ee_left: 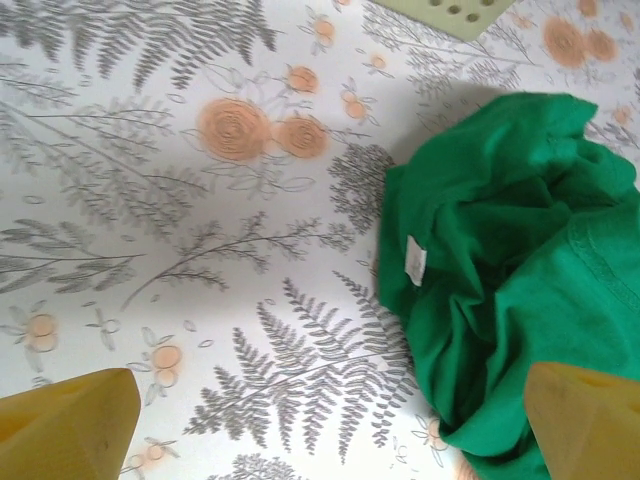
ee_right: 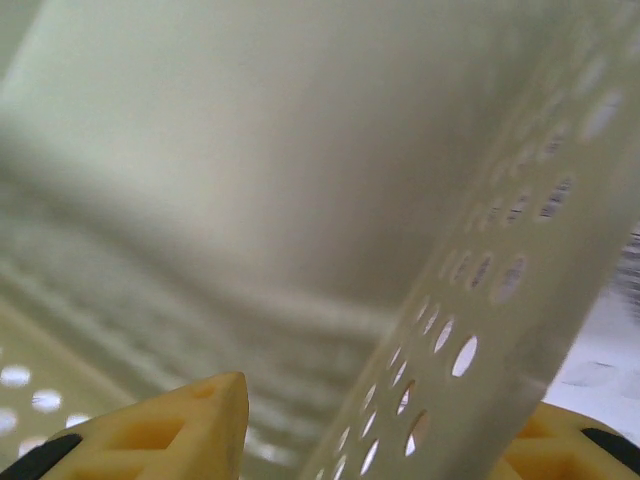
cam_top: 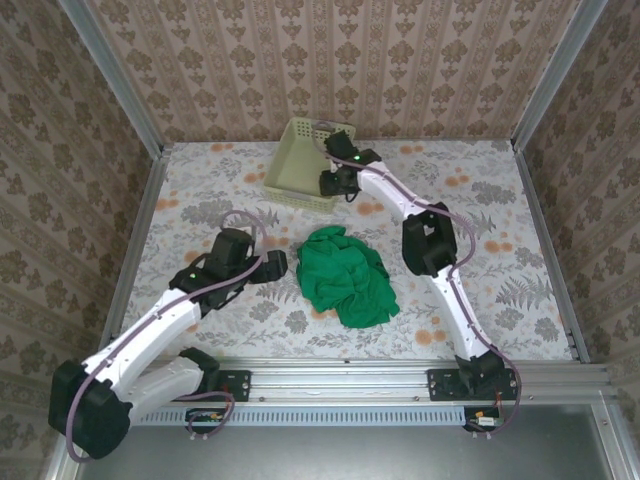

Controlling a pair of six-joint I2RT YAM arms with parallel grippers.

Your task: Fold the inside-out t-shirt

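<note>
Right gripper [ee_right: 390,432]: you see its two yellow fingers [ee_right: 160,430] astride one perforated wall of the pale lattice basket [ee_right: 500,290], one inside and one outside. The close view is blurred, so you cannot tell whether the pads press the wall or stand just off it. From above, the right gripper [cam_top: 335,182] sits at the basket's [cam_top: 300,165] near right corner and its fingertips are hard to make out against the rim. The basket stands at the middle of the far edge of the floral tabletop [cam_top: 200,190].

Left gripper [ee_left: 330,425]: jaws spread fully, nothing between them, hovering above bare tabletop. Its fingertips are cut off by the bottom corners of its wrist view.

The inside-out t-shirt [cam_top: 348,278] lies crumpled near the tabletop's middle, toward the near edge, just to the right of the left gripper [cam_top: 275,265] and apart from it. You cannot separate sleeves from collar in the heap. In the left wrist view the t-shirt [ee_left: 500,270] runs off the right edge, and a small white tag [ee_left: 415,262] shows on its left fold.
</note>
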